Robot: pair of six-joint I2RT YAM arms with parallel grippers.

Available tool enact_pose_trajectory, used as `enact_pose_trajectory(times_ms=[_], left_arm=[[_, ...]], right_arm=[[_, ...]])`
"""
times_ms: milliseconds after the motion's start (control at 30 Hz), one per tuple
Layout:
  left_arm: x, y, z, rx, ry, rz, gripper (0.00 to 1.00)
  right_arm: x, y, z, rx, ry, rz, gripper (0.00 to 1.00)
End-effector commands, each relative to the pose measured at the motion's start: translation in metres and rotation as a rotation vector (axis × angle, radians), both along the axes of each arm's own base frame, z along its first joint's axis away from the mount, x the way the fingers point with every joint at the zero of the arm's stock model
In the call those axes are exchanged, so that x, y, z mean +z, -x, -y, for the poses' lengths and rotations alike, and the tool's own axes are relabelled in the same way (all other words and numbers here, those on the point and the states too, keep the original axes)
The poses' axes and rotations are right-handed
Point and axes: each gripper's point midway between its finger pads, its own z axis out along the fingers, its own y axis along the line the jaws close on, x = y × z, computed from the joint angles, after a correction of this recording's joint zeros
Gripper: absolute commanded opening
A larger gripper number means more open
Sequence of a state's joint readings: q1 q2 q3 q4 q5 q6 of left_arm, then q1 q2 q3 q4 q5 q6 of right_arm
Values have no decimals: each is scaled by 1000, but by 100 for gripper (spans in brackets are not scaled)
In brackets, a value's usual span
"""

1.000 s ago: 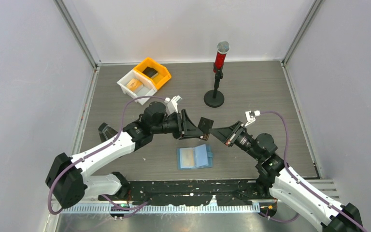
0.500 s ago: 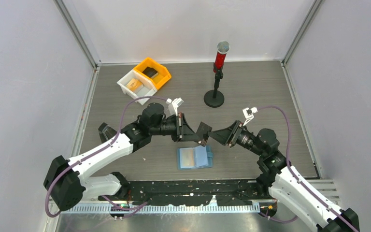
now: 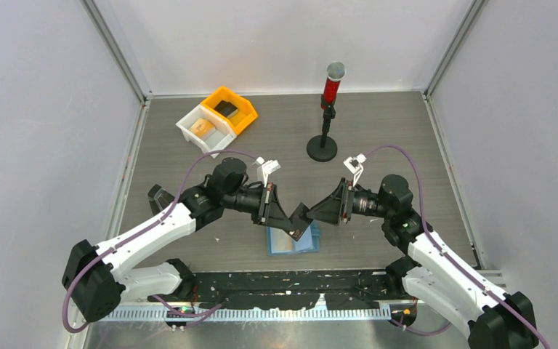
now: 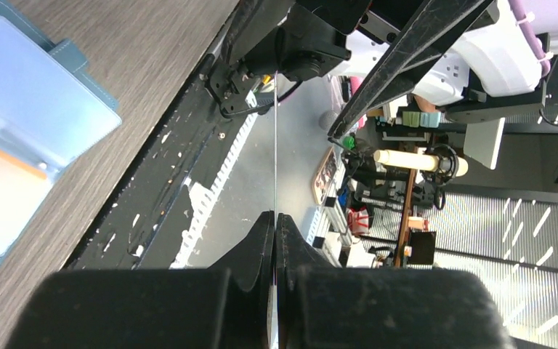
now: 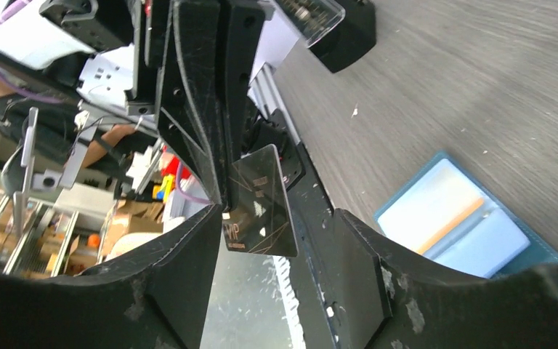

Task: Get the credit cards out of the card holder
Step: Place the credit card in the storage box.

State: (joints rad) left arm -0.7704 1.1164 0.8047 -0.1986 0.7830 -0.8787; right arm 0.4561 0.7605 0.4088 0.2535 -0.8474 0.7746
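My left gripper (image 4: 275, 222) is clamped shut on the dark card (image 5: 261, 200), its two black fingers pressed flat against each other with the card pinched by one edge. In the left wrist view the card shows edge-on, as a hair-thin line running straight out from the fingertips. From the right wrist it is a glossy, dark grey-black rectangle with faint gold printing, and it hangs in the air above the table (image 3: 378, 131).

My right gripper (image 3: 312, 213) faces the left one tip to tip at the middle of the table, with its jaws spread wide. The free end of the card sits in the gap between its two scuffed black fingers. I cannot tell whether either finger touches it.

The card holder (image 5: 472, 218) lies open and flat on the grey wood-grain tabletop, directly under the two fingertips and a little nearer to me, close to the near edge. It is a soft light-blue wallet with a darker blue border. An orange-tan card (image 5: 447, 222) shows in one of its pockets.

Well to the far left stand two plastic bins side by side, touching. The orange bin (image 3: 241, 102) has something dark and flat in it, and the white bin (image 3: 189, 129) has something small and tan. To the far right of centre a red stand (image 3: 329, 91) rises upright from a round black base.
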Motion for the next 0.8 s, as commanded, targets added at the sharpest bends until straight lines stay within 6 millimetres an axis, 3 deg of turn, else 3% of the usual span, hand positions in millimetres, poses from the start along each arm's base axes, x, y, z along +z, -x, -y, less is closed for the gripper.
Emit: enact_pose_trajectory(times_ms=[0, 33, 200, 267, 500, 600, 767], left_arm=[[28, 10, 1, -79, 80, 54, 0], [29, 11, 1, -81, 85, 55, 0], [32, 10, 2, -82, 88, 55, 1], [34, 7, 2, -72, 83, 65, 6], [47, -12, -7, 66, 64, 141, 45], [48, -23, -12, 147, 92, 152, 52], [61, -29, -8, 190, 171, 152, 54]], right_arm=[[34, 14, -4, 128, -48, 140, 61], [34, 14, -4, 133, -48, 142, 58], [37, 15, -4, 129, -60, 147, 15], [41, 14, -4, 122, -74, 145, 7], [55, 3, -4, 33, -164, 99, 5], [67, -1, -3, -6, -253, 62, 5], [84, -1, 3, -33, -414, 2, 5]])
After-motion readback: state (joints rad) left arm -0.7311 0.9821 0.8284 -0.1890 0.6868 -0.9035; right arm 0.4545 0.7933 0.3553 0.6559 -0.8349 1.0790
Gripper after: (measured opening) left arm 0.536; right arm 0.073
